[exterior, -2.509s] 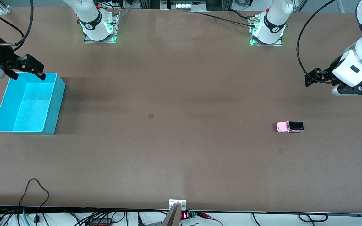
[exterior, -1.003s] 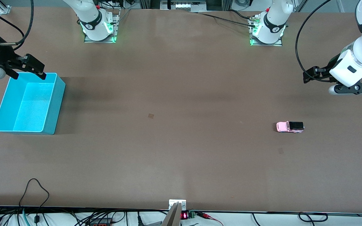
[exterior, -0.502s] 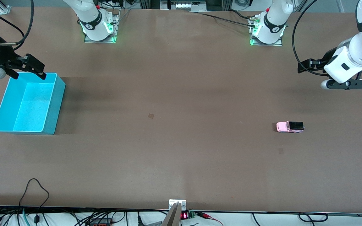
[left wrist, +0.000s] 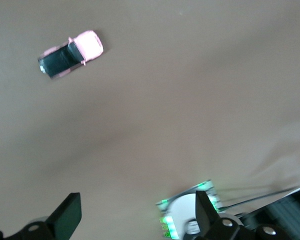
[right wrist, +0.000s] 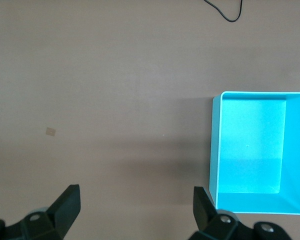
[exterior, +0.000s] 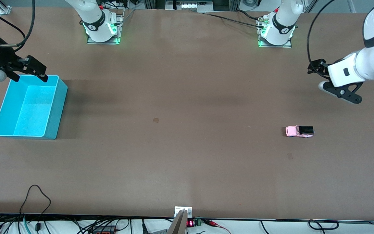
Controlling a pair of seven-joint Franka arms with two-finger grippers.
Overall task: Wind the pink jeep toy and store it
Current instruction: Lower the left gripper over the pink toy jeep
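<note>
Currently: pink jeep toy untouched on the brown surface, toward the left arm's end.
I see left hand up over bare surface, fingers spread wide. Right hand waits over the turquoise bin rim, fingers apart.

The right claw is hanging over bare brown tabletop, its two dark fingers spread wide with nothing between them. A turquoise bin is sitting open and empty beside one finger. A small tan patch is lying on the tabletop, and a black cable loop is showing at its edge.
</note>
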